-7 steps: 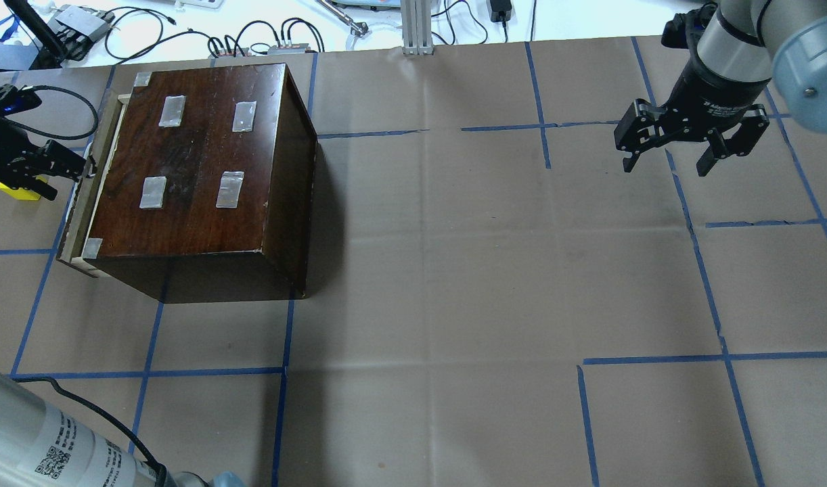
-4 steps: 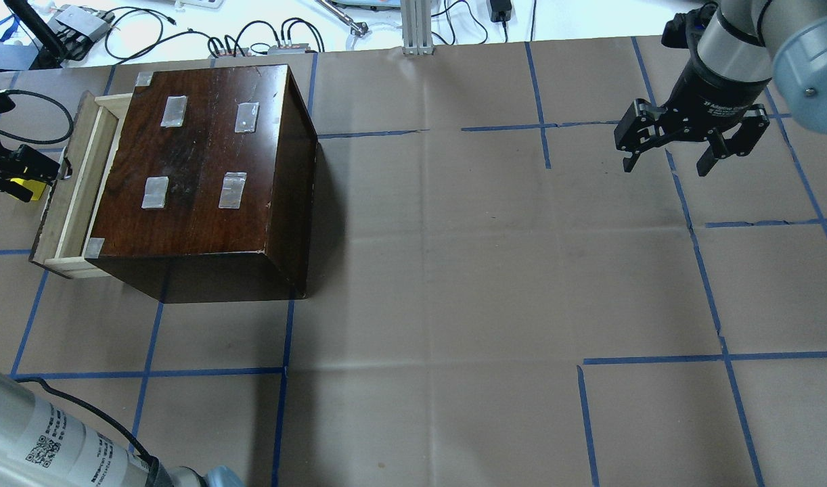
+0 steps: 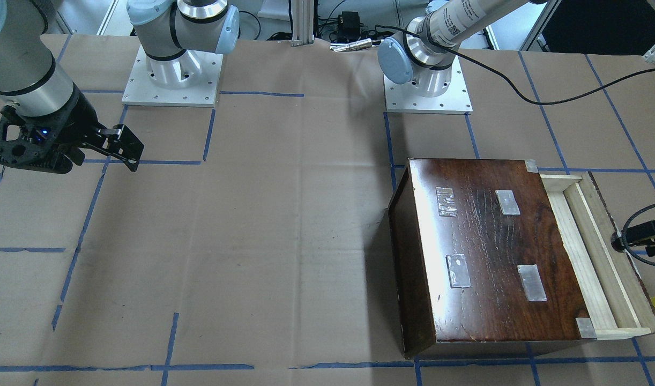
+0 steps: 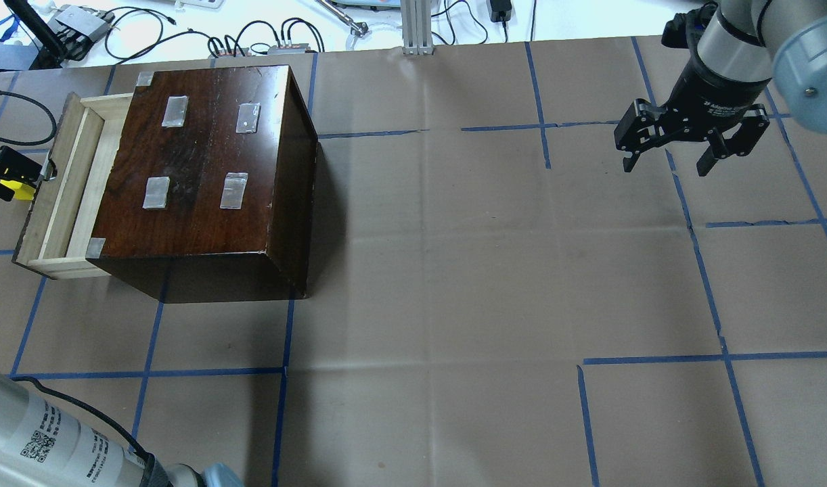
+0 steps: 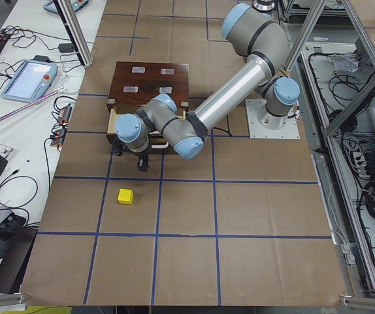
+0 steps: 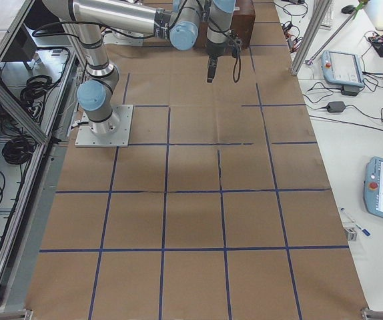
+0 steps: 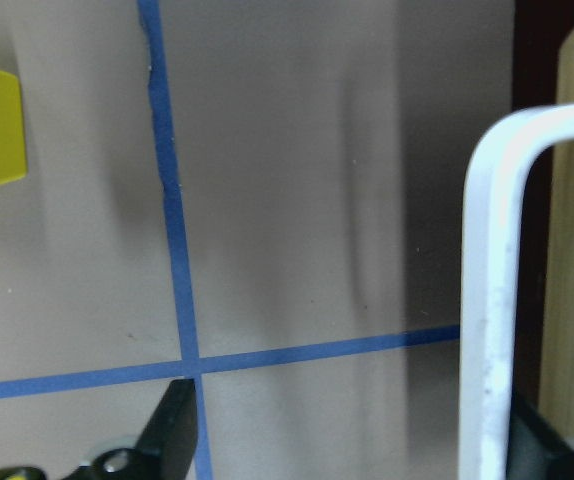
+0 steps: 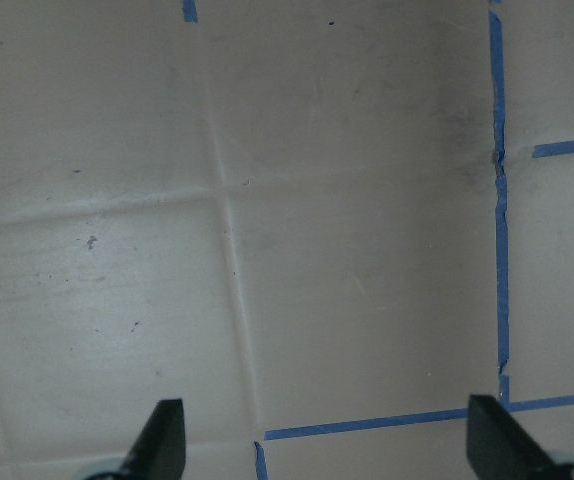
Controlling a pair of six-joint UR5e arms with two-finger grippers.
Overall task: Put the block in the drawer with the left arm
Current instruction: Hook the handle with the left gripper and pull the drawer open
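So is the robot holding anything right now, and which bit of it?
Nothing is gripped. The left gripper is open, with the white handle of the drawer between its fingers but not pinched. The right gripper is open and empty.

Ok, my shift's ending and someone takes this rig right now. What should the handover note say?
Left pincer: open, at the drawer's white handle.
Right pincer: open, over the table far from the box.
Drawer partly open. Block on the table outside it, near the left pincer.
To do: grasp block with left arm, drop it in drawer.
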